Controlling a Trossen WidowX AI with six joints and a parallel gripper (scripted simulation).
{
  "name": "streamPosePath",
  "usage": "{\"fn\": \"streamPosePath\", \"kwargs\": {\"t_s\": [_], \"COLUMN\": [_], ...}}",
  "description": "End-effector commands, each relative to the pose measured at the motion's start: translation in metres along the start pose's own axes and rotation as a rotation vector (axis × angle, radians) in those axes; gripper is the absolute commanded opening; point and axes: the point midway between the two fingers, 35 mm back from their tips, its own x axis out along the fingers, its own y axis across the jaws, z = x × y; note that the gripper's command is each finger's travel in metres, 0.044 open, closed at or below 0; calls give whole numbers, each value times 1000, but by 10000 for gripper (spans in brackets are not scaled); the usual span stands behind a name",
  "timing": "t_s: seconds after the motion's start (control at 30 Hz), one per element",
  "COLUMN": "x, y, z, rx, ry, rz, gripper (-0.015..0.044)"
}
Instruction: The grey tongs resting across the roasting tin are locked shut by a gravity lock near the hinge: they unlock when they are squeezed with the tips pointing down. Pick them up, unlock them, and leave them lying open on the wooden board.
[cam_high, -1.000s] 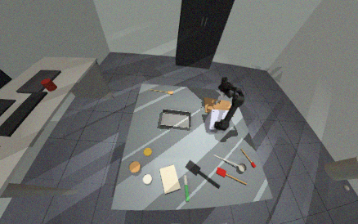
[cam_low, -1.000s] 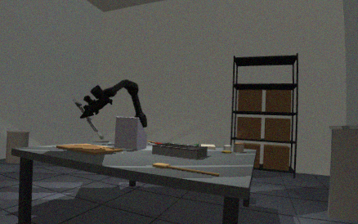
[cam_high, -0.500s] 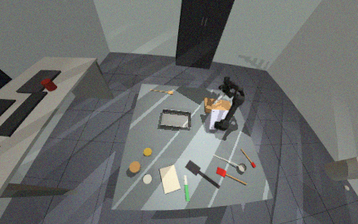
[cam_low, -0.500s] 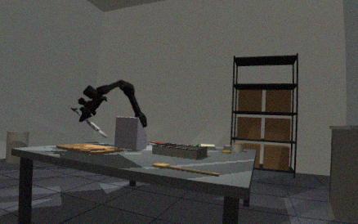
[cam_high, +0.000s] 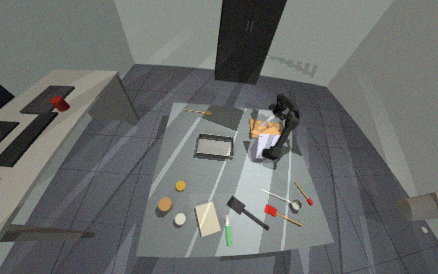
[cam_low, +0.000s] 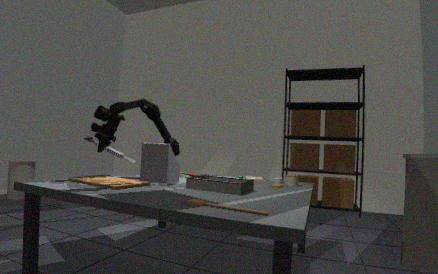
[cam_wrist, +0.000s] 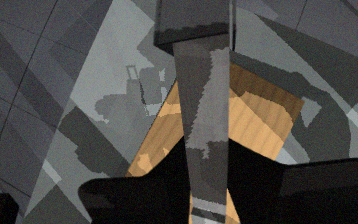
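A: Where were the grey tongs (cam_low: 111, 149) seen?

B: They were held in the air above the wooden board (cam_low: 109, 181), which lay near a far corner of the tabletop (cam_low: 165, 206), beside the arm's pale base block (cam_low: 158, 163). The tongs were tilted, tips slanting downward toward the board without touching it.

A: How were the fingers placed?

B: The gripper (cam_low: 102, 134) was clamped narrowly on the tongs; from the wrist view, the grey arms (cam_wrist: 206, 125) ran down the middle, pressed together, over the board (cam_wrist: 260, 117).

A: And the roasting tin (cam_high: 214, 146)?

B: It was left near the tabletop's middle, apart from the board.
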Motion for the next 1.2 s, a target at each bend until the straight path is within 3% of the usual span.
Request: {"fn": "streamPosePath", "kwargs": {"t_s": [0.0,0.6,1.17], "x": [-2,-1,7], "y": [-2,-20,-20], "z": [2,-10,-12], "rx": [19,78,81], "ry": [61,366,380], "rz": [10,4,5], "gripper": [-150,-150,-150]}}
